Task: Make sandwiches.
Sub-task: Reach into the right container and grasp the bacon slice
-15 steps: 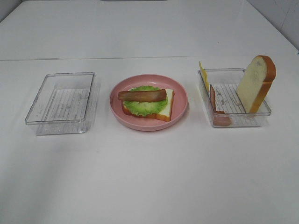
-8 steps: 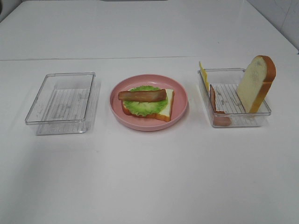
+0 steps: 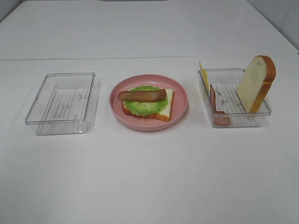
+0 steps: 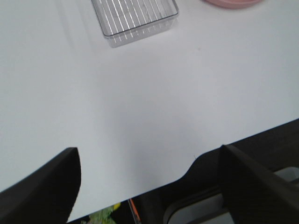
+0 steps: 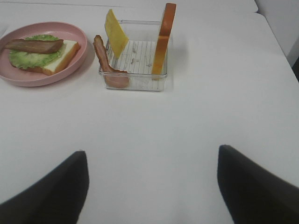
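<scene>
Exterior high shows the half-built toy sandwich (image 3: pixel 145 103) of white bread, green lettuce and bacon lying on the round pink plate (image 3: pixel 180 105), with the crusted bread slice (image 3: pixel 254 84), yellow cheese slice (image 3: pixel 203 74) and brown-red bacon strip (image 3: pixel 213 100) propped upright in the clear plastic tray (image 3: pixel 238 120) right of the plate, likely for easy pinching, while the left gripper (image 4: pixel 147 149) and right gripper (image 5: pixel 150 151) gape wide, holding nothing.

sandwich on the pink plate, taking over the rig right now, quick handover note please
Left gripper: open, empty.
Right gripper: open, empty.
Done: on the round pink plate lie a white bread slice, ruffled green lettuce and a brown bacon strip, stacked in that order.
To do: thin yellow cheese slice, second bacon strip and upright top bread slice, all in the clear plastic right tray.
</scene>
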### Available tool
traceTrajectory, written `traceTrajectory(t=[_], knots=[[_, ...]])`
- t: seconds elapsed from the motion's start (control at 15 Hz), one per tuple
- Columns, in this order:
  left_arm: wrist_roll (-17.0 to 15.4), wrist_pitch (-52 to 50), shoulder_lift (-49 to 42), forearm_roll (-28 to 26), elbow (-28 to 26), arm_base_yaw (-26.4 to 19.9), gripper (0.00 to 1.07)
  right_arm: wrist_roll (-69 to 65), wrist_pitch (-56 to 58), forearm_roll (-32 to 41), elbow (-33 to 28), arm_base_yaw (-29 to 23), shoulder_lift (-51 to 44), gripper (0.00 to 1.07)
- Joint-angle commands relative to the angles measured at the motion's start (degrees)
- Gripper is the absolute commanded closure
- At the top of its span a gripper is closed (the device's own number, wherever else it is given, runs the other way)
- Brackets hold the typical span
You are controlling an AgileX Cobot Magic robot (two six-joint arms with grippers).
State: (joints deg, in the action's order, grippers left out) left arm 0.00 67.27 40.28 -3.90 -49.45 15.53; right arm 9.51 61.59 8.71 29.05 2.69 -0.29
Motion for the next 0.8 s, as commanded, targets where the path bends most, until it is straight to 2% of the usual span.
traceTrajectory(t=[0.07,0.33,0.47,0.6,0.73,0.8], knots=[[0.3,-4.6,-9.2,0.4,5.2,-0.2,0.3,0.6,-0.5,0.1,-0.1,0.3,-0.9,0.35],[1.1,-5.6,-27.8,2.1,15.9,-0.2,0.3,0.5,-0.9,0.1,0.1,0.3,-0.5,0.35],[1.2,-5.0,-35.2,2.6,19.4,-0.2,0.3,-0.4,-2.4,0.1,0.8,0.3,2.3,0.35],[1.2,-5.7,-41.6,2.9,19.9,-0.2,0.3,-0.5,-8.9,0.7,1.4,0.3,8.1,0.35],[0.9,-5.6,-41.8,2.8,19.9,-0.2,0.3,-0.5,-15.1,2.9,1.4,0.3,14.6,0.35],[-0.3,-5.9,-41.7,2.6,20.1,-0.2,0.3,0.0,-19.1,4.5,1.7,0.3,20.1,0.35]])
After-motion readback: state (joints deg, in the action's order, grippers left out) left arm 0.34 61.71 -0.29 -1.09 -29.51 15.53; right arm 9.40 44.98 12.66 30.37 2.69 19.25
